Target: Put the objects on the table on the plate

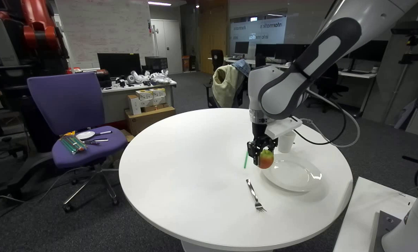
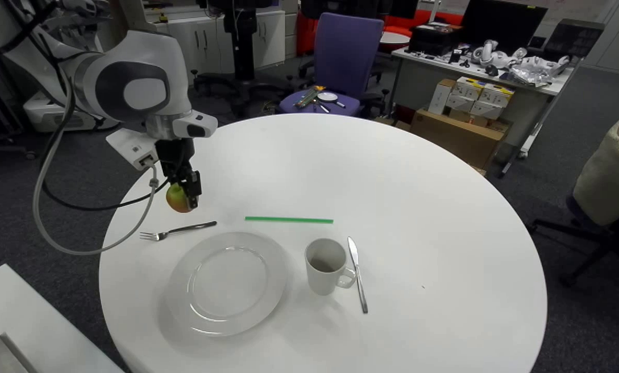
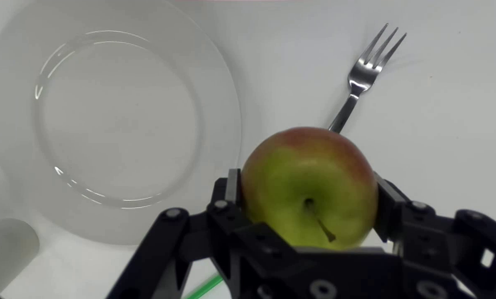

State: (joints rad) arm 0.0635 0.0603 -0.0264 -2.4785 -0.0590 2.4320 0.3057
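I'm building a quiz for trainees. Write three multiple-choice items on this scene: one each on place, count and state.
1. Where is the slim silvery metal knife?
A. On the round white plate
B. Beside the white handled mug
C. Inside the mug

2. How many prongs has the silvery metal fork?
A. Three
B. Five
C. Two

3. The round red-green apple is:
A. sliced in half
B. inside the mug
C. held by the black two-fingered pincer

1 B: the mug stands between knife and plate in an exterior view.
2 A: the wrist view shows three.
3 C: the pincer grips both its sides.
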